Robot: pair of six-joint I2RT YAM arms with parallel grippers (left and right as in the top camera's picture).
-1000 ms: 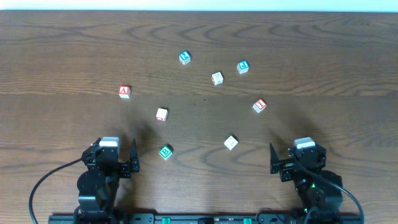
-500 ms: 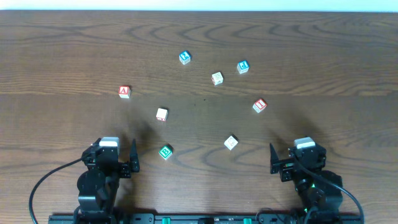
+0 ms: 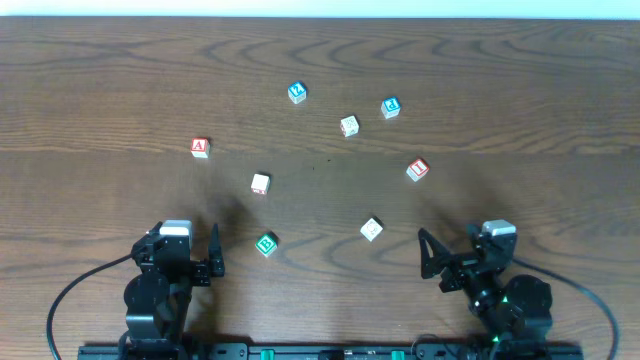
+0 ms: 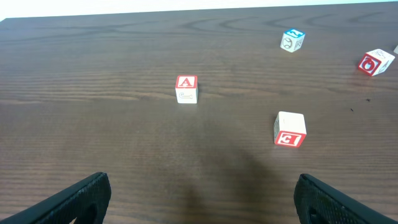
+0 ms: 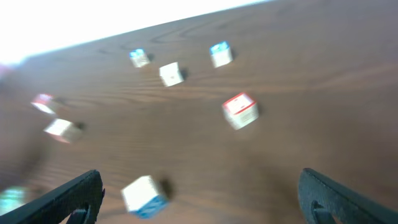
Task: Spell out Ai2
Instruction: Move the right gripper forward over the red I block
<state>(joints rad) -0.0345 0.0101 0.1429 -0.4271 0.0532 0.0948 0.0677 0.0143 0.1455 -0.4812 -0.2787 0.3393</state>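
**Both grippers released, A block lying alone**

The left gripper and right gripper sit by the near edge of the table, each with fingers spread wide and nothing between them. The red A block lies left of centre, midway between the near and far edges. Seven other blocks are scattered across the centre and right; their characters are too small to read

table: dark matt grained wood | blocks: painted wood, smooth | gripper: matt black plastic
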